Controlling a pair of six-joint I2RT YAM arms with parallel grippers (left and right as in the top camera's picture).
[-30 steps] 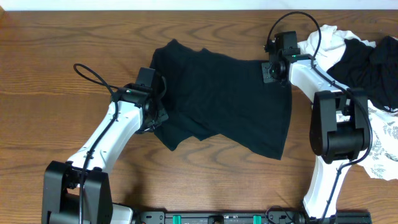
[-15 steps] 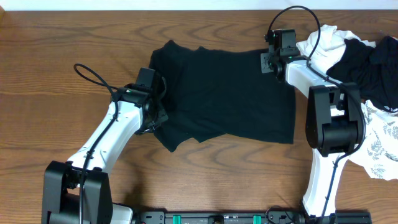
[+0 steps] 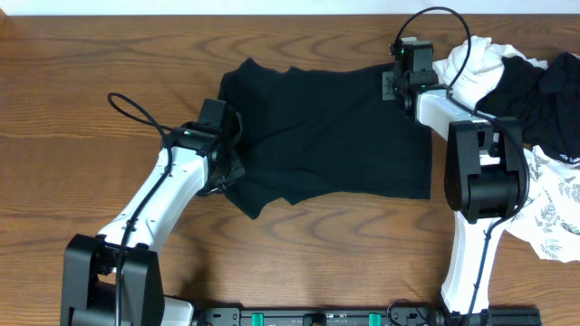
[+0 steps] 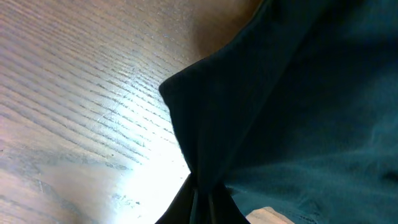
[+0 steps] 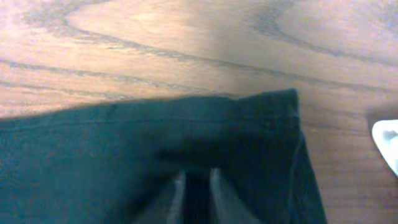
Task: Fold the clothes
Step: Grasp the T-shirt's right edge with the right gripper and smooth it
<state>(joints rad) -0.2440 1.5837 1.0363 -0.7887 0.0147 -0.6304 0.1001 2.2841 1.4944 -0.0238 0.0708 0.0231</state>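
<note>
A plain black garment (image 3: 326, 136) lies spread across the middle of the table. My left gripper (image 3: 228, 154) is at its left edge, and in the left wrist view that gripper (image 4: 202, 202) is shut on a pinch of the black fabric (image 4: 298, 93). My right gripper (image 3: 391, 88) sits on the garment's far right corner. In the right wrist view its jaws (image 5: 197, 186) stand a little apart over the hemmed black corner (image 5: 155, 137). More clothes are heaped at the right: a white one (image 3: 476, 59), another black one (image 3: 544, 95) and a leaf-print one (image 3: 553, 208).
The heap of clothes fills the table's right edge, right behind my right arm (image 3: 485, 172). Bare wood table (image 3: 91, 72) lies to the left and along the front of the garment.
My right gripper carried the garment's right corner toward the far edge, so the right side now lies flat and square. Its jaws have parted slightly. The left arm has not moved.
</note>
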